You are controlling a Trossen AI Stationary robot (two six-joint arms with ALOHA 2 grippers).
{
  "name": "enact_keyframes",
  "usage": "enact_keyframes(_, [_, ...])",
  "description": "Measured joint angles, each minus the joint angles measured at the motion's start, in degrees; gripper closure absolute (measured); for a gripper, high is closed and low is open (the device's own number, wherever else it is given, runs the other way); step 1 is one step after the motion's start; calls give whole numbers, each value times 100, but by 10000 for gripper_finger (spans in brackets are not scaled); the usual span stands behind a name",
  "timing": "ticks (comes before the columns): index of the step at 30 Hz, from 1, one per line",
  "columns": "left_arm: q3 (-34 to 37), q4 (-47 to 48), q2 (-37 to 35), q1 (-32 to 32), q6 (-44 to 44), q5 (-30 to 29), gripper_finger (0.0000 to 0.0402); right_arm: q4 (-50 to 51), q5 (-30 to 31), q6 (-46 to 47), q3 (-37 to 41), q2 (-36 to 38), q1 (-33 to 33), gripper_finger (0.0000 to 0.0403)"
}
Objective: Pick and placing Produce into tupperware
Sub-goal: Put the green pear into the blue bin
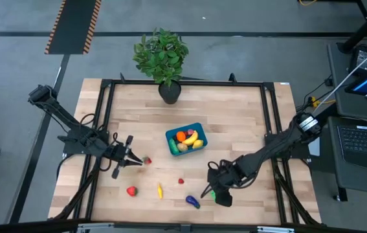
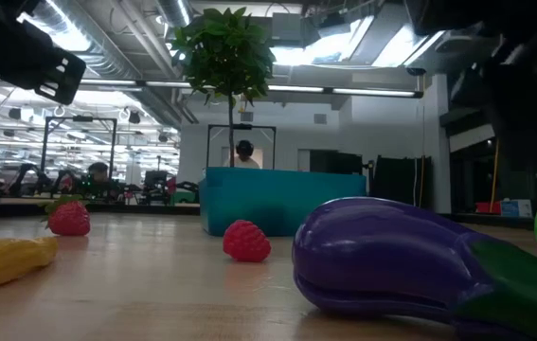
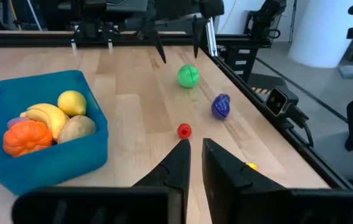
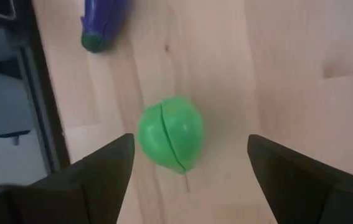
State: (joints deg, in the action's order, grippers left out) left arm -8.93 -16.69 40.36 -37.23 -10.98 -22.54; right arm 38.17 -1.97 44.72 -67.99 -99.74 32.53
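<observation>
Partly done: filling shallow teal plastic tupperware (image 1: 172,136); right gripper (image 4: 188,163) jaws spreading wide over green toy ball (image 4: 170,132); left gripper (image 1: 136,159) jaws nearly closed, empty.

tupperware (image 1: 172,137): teal | eggplant (image 2: 391,260): purple | ball (image 4: 170,133): green

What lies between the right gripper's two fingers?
A green ball-shaped toy fruit lies on the table between the right gripper's open fingers, untouched, in the right wrist view.

Grey floor (image 1: 235,19) with a striped hazard mat (image 1: 73,26); laptop (image 1: 364,139) on a side desk; bright ceiling lights (image 2: 79,38); open office with desks beyond.
</observation>
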Motion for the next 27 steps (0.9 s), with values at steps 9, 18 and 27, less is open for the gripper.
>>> enact_keyframes(9, [0, 3, 0, 2, -72, -1, 353, -133, -72, 240, 2, -344, 31, 89])
enact_keyframes(18, [0, 11, 2, 2, -88, -3, 345, -640, -160, 281, 2, -487, 109, 89])
enact_keyframes(27, [0, 29, 2, 2, -88, -3, 362, -653, -172, 9, 2, -521, 233, 89])
